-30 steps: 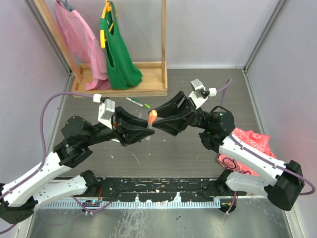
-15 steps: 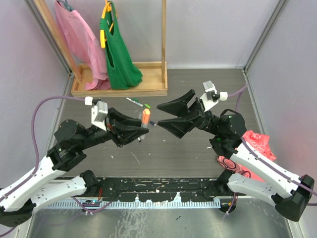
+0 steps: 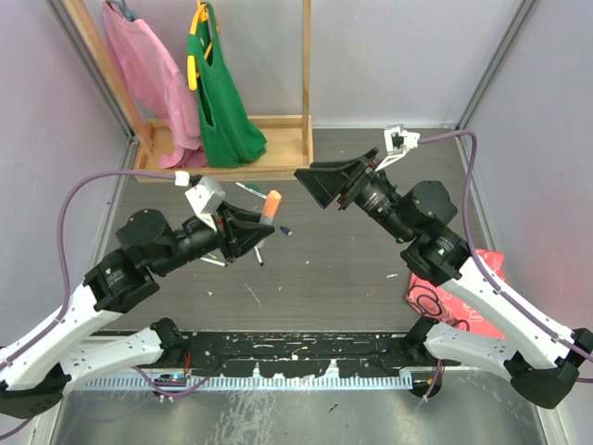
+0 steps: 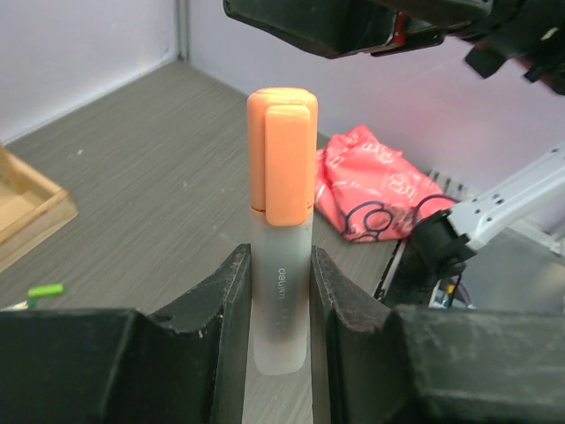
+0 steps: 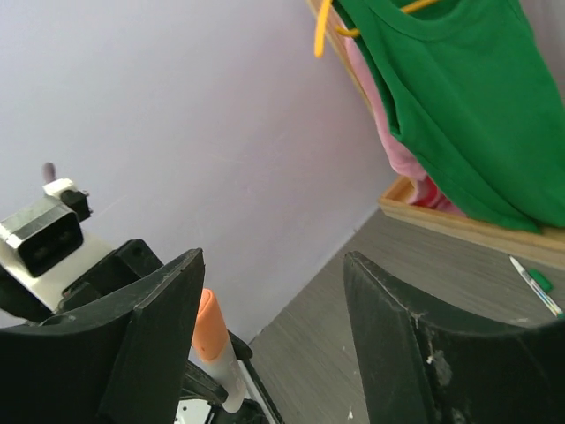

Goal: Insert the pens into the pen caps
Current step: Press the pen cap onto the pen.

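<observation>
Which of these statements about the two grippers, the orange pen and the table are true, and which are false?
1. The left gripper holds the orange pen by its pale barrel. True.
2. The orange cap lies on the table, off the pen. False: it sits on the top end of the held pen.
3. The right gripper is closed on a blue cap. False: its jaws stand open with nothing between them.
4. A green-ended pen lies on the table near the wooden rack. True.

Orange-capped pen (image 4: 281, 265) upright in left pincer (image 4: 281, 309) — pink bag (image 4: 375, 194) behind
</observation>
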Tool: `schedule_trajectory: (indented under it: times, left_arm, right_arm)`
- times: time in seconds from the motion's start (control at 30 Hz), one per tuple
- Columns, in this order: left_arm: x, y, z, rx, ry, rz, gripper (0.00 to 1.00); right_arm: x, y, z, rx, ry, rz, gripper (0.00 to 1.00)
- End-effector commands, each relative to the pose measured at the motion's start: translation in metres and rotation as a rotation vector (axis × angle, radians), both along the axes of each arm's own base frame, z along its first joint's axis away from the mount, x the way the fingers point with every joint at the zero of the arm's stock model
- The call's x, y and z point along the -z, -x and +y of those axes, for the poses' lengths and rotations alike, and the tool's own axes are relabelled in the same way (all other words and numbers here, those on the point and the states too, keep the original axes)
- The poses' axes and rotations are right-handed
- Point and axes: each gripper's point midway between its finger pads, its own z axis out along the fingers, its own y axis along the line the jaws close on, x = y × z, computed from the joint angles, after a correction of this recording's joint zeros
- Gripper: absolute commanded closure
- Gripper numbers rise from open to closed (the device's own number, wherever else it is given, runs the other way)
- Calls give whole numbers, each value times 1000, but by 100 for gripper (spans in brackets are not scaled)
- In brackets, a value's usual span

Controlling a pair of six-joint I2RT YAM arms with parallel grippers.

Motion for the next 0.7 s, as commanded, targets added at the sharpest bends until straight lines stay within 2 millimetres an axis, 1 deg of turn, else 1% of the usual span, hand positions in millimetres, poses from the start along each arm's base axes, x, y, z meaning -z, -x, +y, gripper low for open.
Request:
schedule_trajectory:
  times: [0.0, 0.23, 0.5, 0.67]
  left_arm:
    - [3, -20, 6, -101, -78, 3, 100]
    - [19, -30, 1, -126, -138, 46, 100]
    - [25, -34, -1, -144, -141, 62, 100]
    - [26, -35, -2, -143, -144, 67, 100]
  right_arm:
    - [2, -13, 1, 48, 1, 69, 31]
    - [11, -17, 14, 10, -1, 99, 34]
    - [32, -20, 25, 8, -5, 170, 40]
    - [38, -17, 35, -5, 5, 184, 44]
